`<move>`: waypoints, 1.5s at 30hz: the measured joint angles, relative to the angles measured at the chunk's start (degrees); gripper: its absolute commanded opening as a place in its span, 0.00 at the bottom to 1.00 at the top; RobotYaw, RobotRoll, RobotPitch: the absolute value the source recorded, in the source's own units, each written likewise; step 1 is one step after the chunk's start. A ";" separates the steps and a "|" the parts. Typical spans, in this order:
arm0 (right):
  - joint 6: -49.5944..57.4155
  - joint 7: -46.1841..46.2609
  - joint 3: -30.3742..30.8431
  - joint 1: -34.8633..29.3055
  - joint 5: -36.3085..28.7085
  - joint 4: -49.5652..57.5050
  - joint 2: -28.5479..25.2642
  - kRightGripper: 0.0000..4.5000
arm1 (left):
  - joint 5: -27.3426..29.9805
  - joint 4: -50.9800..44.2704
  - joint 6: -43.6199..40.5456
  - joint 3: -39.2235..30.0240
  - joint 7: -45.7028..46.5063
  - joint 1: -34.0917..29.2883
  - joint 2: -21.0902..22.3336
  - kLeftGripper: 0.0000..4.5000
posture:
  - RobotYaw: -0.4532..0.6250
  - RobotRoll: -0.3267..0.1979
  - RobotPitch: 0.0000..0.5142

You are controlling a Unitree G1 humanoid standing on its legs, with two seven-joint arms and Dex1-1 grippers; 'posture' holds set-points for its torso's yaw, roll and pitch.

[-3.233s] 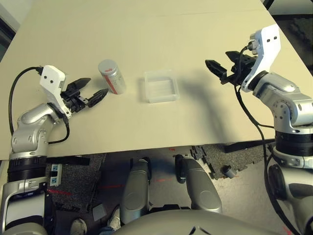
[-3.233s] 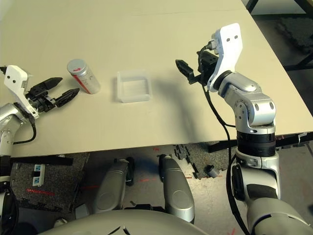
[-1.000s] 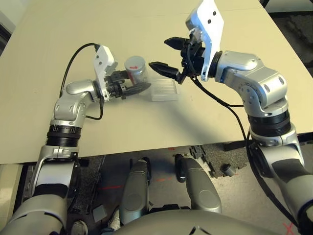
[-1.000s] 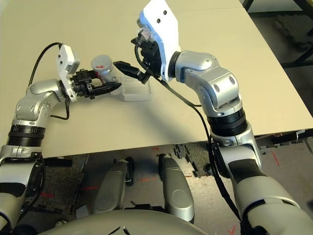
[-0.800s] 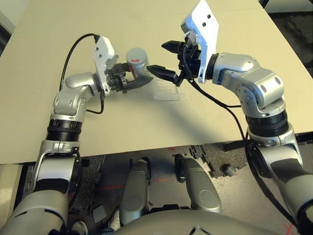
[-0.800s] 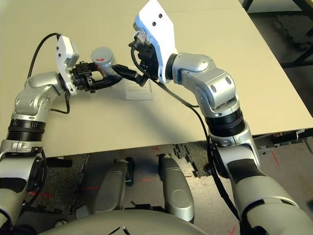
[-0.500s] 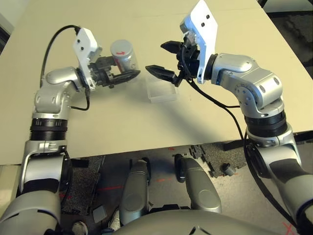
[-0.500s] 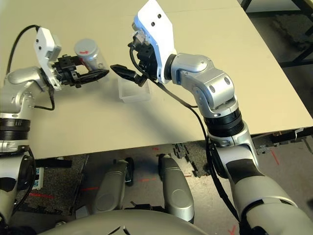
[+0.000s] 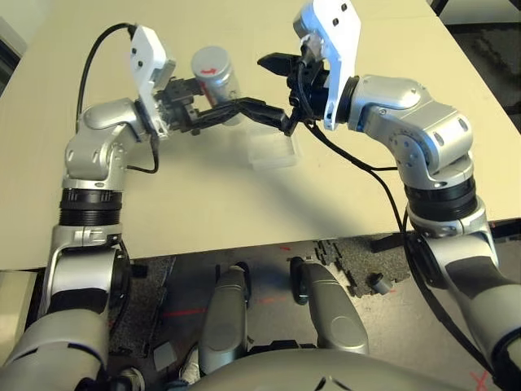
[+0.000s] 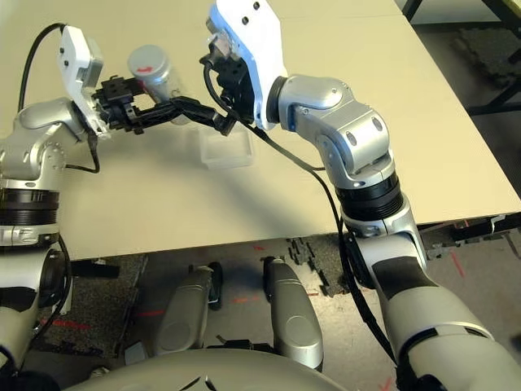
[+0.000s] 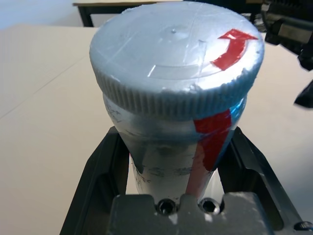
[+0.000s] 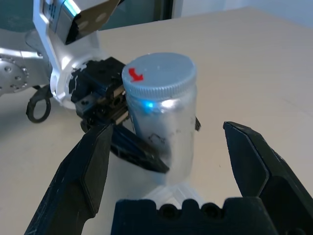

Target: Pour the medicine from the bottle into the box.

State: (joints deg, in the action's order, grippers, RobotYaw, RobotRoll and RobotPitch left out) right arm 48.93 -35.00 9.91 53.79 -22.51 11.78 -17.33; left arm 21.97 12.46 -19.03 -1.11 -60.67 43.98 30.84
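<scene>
Left gripper (image 9: 244, 107) holds the bottle (image 9: 213, 72) above the worktop (image 9: 203, 195), jaws clamped on its lower body, bottle upright. Grey ribbed cap (image 11: 176, 54) on, red arrow on top, so the mouth is covered and the medicine can't be seen. In the left wrist view the bottle's base is hidden behind the gripper block, and the red label band (image 11: 211, 142) shows partly between the 2 black fingers (image 11: 95, 186).

Right gripper (image 12: 171, 156) sits facing the bottle, jaws spread wide, holding nothing, 1 finger (image 12: 80, 171) either side of the bottle in its own view with clear gaps, not touching. From the head views its lower finger overlaps the left gripper's fingertips around the 3 o'clock side of the bottle; can't tell if they touch.

The box (image 9: 273, 151) lies flat on the worktop at about 5 o'clock from the bottle, below both grippers. Its far edge is cut off by the right gripper's finger and cable; clear plastic, contents hard to make out, looks empty.

Worktop is bare tan all round the box: wide room at 12 o'clock, at 9 o'clock past the left arm, and at 3 o'clock out to the right edge. Near edge runs at 6 o'clock, well clear of the box.
</scene>
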 measured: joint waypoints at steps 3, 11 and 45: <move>0.27 0.11 -0.06 0.64 -0.06 0.03 -0.01 1.00 | -0.17 1.34 0.60 0.67 -0.04 0.43 -1.49 0.61 | 0.41 0.62 0.35; 0.34 1.18 -0.10 1.39 -0.02 0.26 0.34 1.00 | -0.76 2.19 1.13 1.83 -0.45 0.36 -1.82 0.61 | 0.40 0.62 0.36; 0.75 0.96 -0.16 1.95 -0.29 0.14 1.61 0.80 | -0.89 1.67 0.59 3.46 -2.66 -1.10 -2.64 0.61 | 0.41 0.62 0.39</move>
State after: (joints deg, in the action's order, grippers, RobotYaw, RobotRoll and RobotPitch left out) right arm 49.67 -34.04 9.75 55.74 -22.79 11.92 -15.72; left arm 21.08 14.13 -18.44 2.35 -63.32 42.88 28.20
